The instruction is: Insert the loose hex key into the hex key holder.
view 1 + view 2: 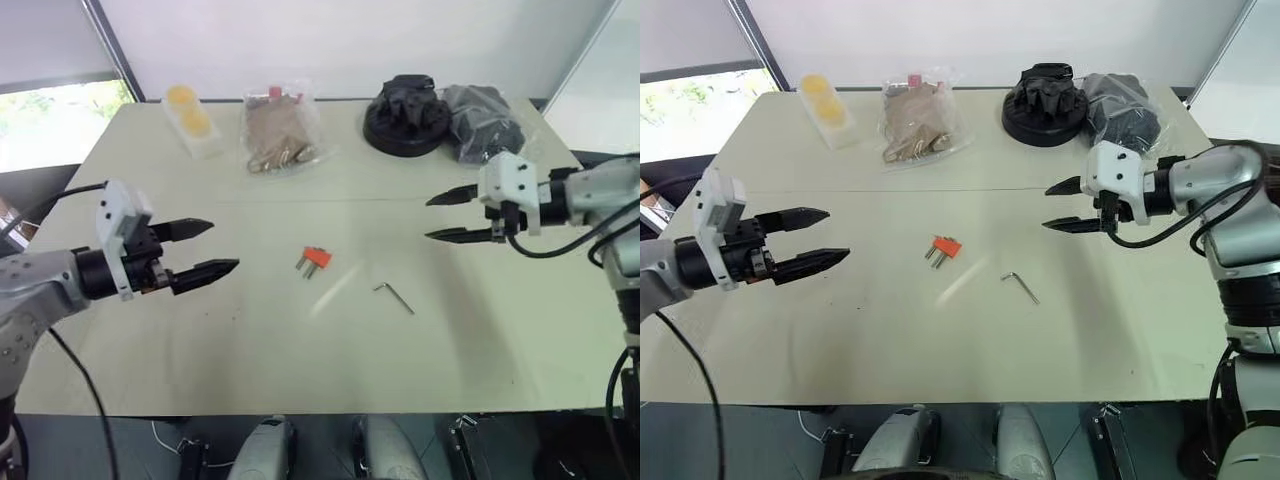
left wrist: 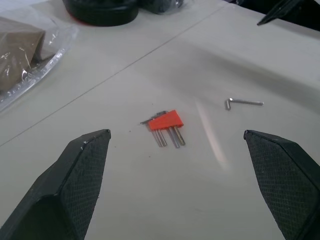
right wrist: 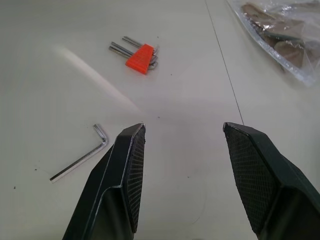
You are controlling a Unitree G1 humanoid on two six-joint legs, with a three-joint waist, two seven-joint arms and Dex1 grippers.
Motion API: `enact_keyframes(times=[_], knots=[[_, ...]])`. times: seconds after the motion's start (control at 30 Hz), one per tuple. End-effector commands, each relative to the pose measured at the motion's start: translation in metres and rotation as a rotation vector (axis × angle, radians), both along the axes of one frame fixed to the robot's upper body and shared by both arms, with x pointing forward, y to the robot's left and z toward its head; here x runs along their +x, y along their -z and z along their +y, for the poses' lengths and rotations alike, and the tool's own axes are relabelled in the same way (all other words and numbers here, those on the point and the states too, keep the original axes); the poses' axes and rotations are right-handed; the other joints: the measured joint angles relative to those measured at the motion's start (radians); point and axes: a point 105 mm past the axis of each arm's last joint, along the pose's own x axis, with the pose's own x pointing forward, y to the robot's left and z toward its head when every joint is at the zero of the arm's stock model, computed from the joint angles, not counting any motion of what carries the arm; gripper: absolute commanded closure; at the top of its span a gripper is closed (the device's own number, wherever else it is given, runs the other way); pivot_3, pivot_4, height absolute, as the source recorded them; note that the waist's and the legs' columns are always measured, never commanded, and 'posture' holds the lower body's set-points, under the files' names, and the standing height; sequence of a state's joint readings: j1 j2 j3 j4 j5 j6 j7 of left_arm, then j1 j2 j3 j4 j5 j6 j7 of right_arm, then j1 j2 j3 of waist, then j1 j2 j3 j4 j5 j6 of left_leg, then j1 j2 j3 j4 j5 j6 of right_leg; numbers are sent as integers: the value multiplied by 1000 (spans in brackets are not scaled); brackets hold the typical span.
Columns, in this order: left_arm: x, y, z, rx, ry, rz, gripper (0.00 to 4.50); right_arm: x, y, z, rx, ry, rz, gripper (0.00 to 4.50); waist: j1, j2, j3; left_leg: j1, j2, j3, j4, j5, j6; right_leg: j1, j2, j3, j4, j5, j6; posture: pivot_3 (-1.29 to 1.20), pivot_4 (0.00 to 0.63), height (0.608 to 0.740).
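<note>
Both grippers, left (image 1: 205, 248) and right (image 1: 442, 215), gape empty; key (image 1: 394, 296) at centre-right looks light, stiff, slippery, lying flat — pinch its long shank; holder (image 1: 315, 259) sits just left.

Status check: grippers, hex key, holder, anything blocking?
Left gripper open, empty. Right gripper open, empty. Hex key loose on table, apart from holder. Nothing between them.

The pale table (image 1: 250, 340) bears the hex key holder (image 1: 315, 259), the loose hex key (image 1: 394, 296), bags (image 1: 280, 130).
</note>
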State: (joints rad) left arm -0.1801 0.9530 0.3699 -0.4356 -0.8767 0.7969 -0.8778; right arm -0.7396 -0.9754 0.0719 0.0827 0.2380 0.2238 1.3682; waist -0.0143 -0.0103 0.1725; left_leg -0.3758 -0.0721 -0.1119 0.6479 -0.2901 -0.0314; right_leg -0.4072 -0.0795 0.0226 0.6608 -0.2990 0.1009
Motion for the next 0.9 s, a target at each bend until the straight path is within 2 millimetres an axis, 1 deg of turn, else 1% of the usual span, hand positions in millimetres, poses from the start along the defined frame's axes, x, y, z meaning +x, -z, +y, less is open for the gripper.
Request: enact_keyframes(times=[0.03,0.1,0.2,0.8,0.9], knots=[[-6,-12,-4,8,41,-59,39,-7,-15,11,-8,-50,-33,1924,1,0,0,0,0,0,0,0,0,0,0,0,0,0,0,0,150,740],[-3,-14,-4,17,22,-86,39,-10,-15,15,2,-63,-25,1924,1,0,0,0,0,0,0,0,-1,0,0,0,0,0,0,0,150,740],[-2,-16,-5,-18,19,-86,39,-11,-13,18,4,-61,-17,1924,2,0,0,-1,0,0,0,1,-1,0,0,0,0,0,0,0,150,740],[0,-12,-6,-32,4,-70,39,-9,-12,20,11,-65,-31,1924,1,0,0,-1,0,0,0,1,-2,-1,0,0,0,0,0,0,150,740],[0,-11,-5,-30,2,-68,39,-9,-10,23,39,-69,-15,1924,1,0,0,-1,0,0,0,1,-2,-1,0,0,0,0,0,0,150,740]])
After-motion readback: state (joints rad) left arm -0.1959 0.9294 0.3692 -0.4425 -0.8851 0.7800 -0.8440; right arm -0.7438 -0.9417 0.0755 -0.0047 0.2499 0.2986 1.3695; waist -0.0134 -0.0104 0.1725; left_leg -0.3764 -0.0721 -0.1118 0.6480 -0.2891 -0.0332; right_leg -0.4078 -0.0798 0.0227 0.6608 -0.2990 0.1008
